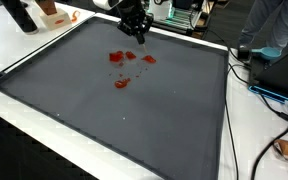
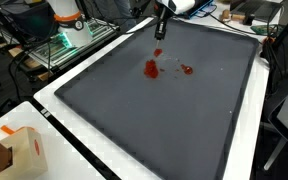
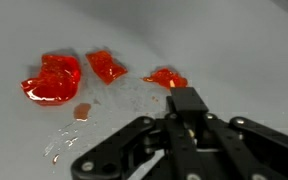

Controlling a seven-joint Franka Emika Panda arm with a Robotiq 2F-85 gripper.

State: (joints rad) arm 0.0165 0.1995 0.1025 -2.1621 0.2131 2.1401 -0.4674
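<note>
Only the wrist view clearly shows wet smears by the red pieces (image 3: 54, 80); claw (image 3: 184, 100) grip unclear.

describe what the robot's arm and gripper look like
The gripper is black throughout, with jointed linkage fingers of matte black plastic or metal around a blocky central piece. In an exterior view the arm above it is white. No markings are discernible.

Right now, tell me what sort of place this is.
Probably a lab or workshop: a dark mat on a white table, cables beside it, and electronics racks behind.
</note>
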